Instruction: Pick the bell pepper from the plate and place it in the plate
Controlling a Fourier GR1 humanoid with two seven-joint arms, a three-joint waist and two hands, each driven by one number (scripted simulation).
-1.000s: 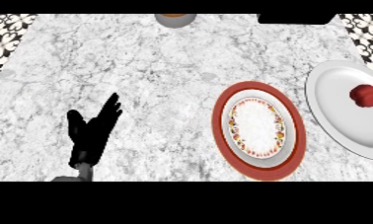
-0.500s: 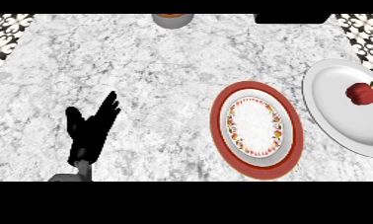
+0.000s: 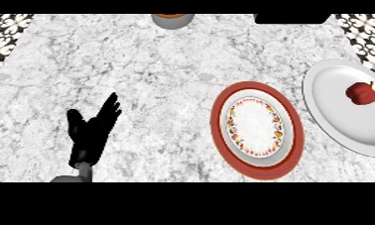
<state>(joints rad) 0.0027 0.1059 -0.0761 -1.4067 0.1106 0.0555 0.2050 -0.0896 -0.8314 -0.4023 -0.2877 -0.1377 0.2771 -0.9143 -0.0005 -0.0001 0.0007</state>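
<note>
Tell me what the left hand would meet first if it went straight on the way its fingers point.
Mostly bare counter. The left hand points away and slightly right, passing left of the red-rimmed plate; at the far edge it might reach the grey bowl, though depth is unclear.

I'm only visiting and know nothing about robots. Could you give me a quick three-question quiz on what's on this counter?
1. True or false: the bell pepper lies on the red-rimmed plate.
2. Which of the robot's hands shows in the view?
A. the left hand, open, fingers up, at the lower left
B. the right hand
C. both
3. Fill in: seen from the robot's head, the white plate lies to the ___ of the red-rimmed plate.

Key
1. False: it lies on the white plate.
2. A
3. right
</note>
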